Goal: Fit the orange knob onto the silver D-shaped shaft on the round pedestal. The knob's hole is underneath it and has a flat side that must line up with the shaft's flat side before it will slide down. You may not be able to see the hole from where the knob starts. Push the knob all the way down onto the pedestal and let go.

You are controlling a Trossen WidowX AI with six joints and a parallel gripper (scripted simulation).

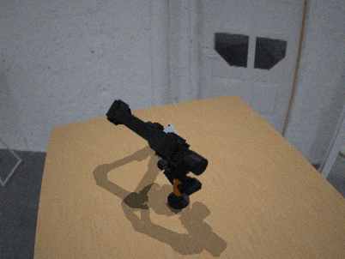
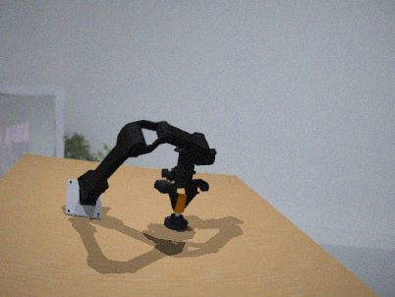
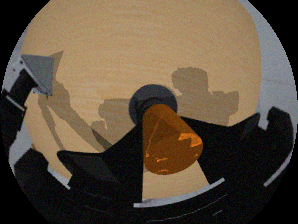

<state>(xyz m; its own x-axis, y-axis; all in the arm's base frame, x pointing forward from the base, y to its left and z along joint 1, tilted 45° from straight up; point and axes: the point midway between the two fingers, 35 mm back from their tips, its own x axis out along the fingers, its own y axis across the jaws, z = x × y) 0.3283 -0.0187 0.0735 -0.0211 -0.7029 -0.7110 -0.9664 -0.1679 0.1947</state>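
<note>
The orange knob (image 1: pixel 177 188) (image 2: pixel 180 204) (image 3: pixel 172 145) is between the fingers of my gripper (image 1: pixel 176 184) (image 2: pixel 181 200) (image 3: pixel 160 123), which is shut on it. The knob stands over the dark round pedestal (image 1: pixel 178 201) (image 2: pixel 176 224) (image 3: pixel 150 91), leaning slightly in the exterior view. In that view a small pale part of the shaft (image 2: pixel 177 214) shows between the knob's lower end and the pedestal. The knob is not down on the pedestal. Its hole is hidden, and I cannot tell how the flat sides line up or whether the shaft's tip is inside.
The wooden table (image 1: pixel 257 171) (image 2: pixel 275 266) (image 3: pixel 130 45) carries the arm's pale base plate (image 2: pixel 72 197) (image 3: pixel 42 70), away from the pedestal. The arm arches from it to the gripper. Shadows of the arm lie around the pedestal.
</note>
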